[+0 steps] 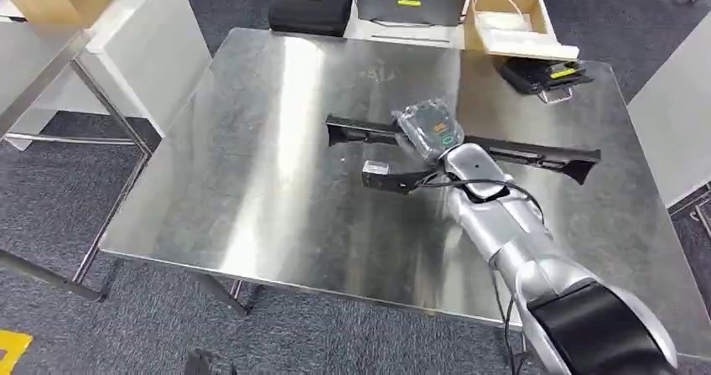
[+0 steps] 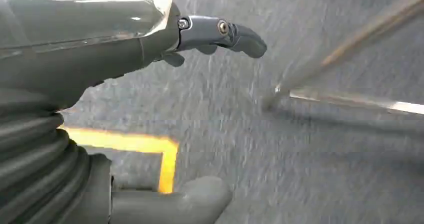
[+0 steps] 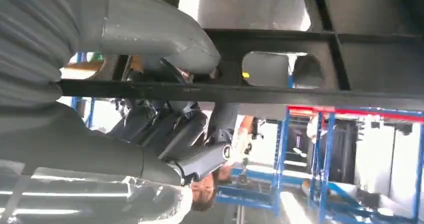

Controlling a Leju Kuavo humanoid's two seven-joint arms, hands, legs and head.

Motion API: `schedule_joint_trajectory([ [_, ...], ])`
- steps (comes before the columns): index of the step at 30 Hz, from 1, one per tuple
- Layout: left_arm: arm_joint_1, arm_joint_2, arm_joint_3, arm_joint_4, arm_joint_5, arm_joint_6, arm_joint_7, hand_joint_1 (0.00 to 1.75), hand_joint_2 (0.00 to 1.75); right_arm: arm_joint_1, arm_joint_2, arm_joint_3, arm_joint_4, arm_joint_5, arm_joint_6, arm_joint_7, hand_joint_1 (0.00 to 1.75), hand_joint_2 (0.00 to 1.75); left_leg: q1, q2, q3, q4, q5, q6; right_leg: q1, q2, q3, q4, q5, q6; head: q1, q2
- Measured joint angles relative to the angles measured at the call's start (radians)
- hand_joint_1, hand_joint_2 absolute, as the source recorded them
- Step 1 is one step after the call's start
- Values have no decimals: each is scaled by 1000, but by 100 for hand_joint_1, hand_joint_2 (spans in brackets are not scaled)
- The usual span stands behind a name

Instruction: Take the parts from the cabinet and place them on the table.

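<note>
A long black frame part (image 1: 537, 153) lies across the middle of the steel table (image 1: 277, 199). My right hand (image 1: 429, 130), wrapped in clear plastic, grips it near its centre. In the right wrist view the thumb (image 3: 165, 41) lies over one bar of the part (image 3: 300, 91) and the dark fingers (image 3: 195, 156) curl round from the other side. A short black piece with a white label (image 1: 379, 174) sticks out beside the hand. My left hand (image 2: 100, 48) hangs over the grey carpet, with its fingers (image 2: 240, 36) and thumb (image 2: 190, 199) apart and nothing in it.
At the table's far edge sit a black case (image 1: 310, 7), an open cardboard box (image 1: 507, 23) and a black device with a yellow label (image 1: 549, 77). A second table (image 1: 50, 52) stands at the left, a white panel (image 1: 671, 115) at the right. Yellow floor tape (image 2: 150, 146) runs below my left hand.
</note>
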Motion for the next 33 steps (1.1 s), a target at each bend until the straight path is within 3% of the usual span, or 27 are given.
schedule_joint_trajectory([
  [1,2,0,11,0,15,-32,-5,0,175,-3,2,4,2,-4,-2,2,0,0,2,0,0,1,2,12,-1,2,-5,1,6,2,-1,0],
  [2,2,0,19,0,27,-61,-5,0,0,-7,8,10,3,-6,-3,5,0,0,2,1,-3,1,2,12,0,5,-6,3,6,2,0,0],
  [4,0,-1,29,0,32,-68,4,0,0,-8,14,16,5,-8,-2,7,0,0,2,2,0,0,4,13,0,10,-6,2,6,2,-1,0],
  [7,-7,-3,34,0,27,-93,80,0,0,-10,21,26,8,-14,-2,11,0,0,3,9,2,-3,5,16,3,14,-6,2,4,-1,-1,0],
  [10,-7,-3,36,0,27,-111,96,0,0,-12,22,29,9,-15,0,24,0,0,5,12,4,-11,0,22,7,15,-7,2,3,-3,0,0],
  [12,-7,-3,37,0,26,-111,98,0,0,-12,22,34,10,-15,0,26,0,0,5,12,4,-11,-1,16,9,14,-7,2,3,-5,0,0],
  [14,-7,-5,37,0,12,-99,118,0,0,-13,22,37,10,-15,0,26,0,0,5,13,4,-12,1,3,9,14,-7,2,4,-9,0,0],
  [19,-6,-8,37,0,-8,-82,165,0,0,-24,22,45,10,-17,5,29,0,0,4,13,4,-10,2,-3,9,14,-5,2,6,-12,0,0],
  [27,-6,-8,37,0,-11,-79,172,0,0,-37,22,55,15,-20,14,35,0,0,0,12,1,-4,2,-3,8,13,-3,2,7,-11,0,0],
  [33,-5,-8,37,0,-11,-79,177,0,0,-44,20,64,19,-32,71,42,0,0,-2,12,0,-2,1,-2,6,13,-3,2,7,-11,0,0],
])
